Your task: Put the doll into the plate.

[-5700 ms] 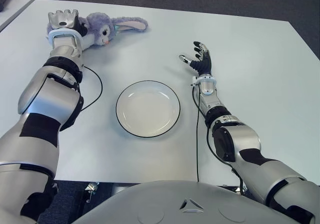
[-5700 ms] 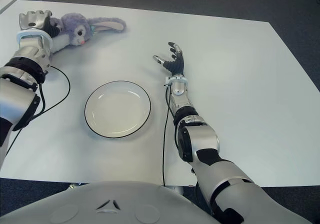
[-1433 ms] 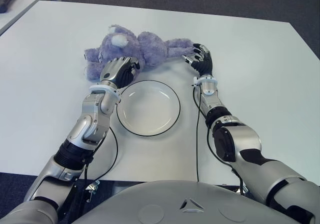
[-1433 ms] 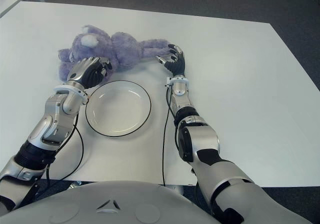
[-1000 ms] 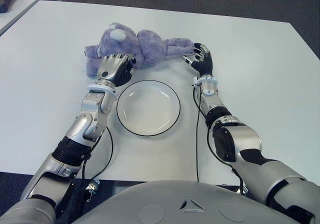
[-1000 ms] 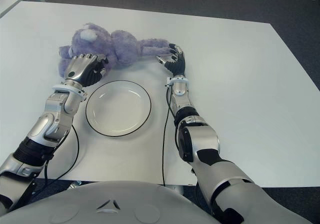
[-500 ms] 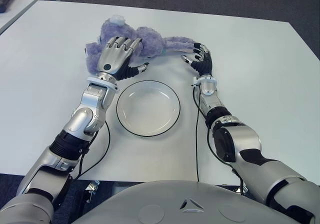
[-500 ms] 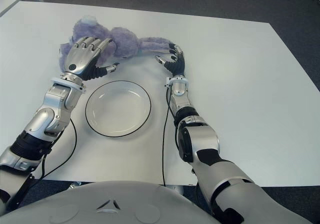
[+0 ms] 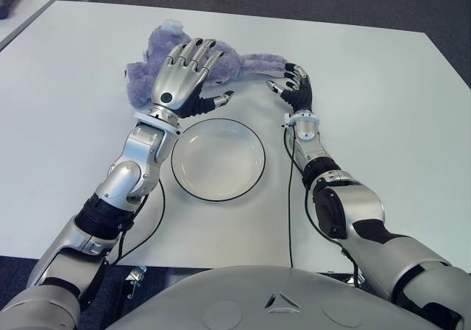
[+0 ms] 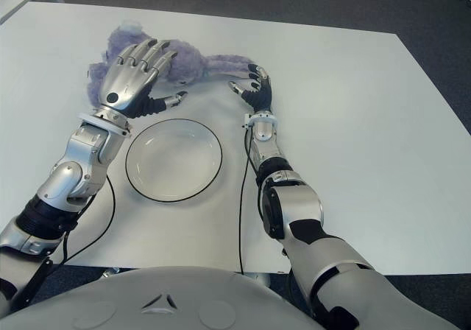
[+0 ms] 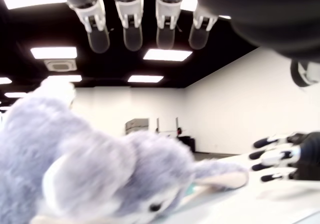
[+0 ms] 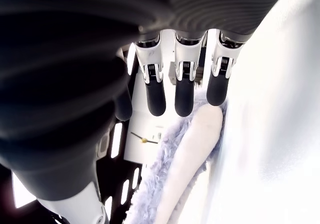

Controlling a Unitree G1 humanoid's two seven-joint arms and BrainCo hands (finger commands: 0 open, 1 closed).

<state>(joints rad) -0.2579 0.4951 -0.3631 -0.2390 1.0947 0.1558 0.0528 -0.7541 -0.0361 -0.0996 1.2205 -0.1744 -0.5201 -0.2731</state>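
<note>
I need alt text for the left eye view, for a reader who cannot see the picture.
A fluffy purple plush rabbit doll lies on the white table, beyond an empty white round plate with a dark rim. The silver left hand hovers over the doll with fingers spread; the black right hand shows at its ear tips.

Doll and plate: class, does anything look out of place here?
Yes. The doll lies sprawled on the table beyond the plate, not in it. The left hand hovers open above it, and the right hand is open by its ear.
</note>
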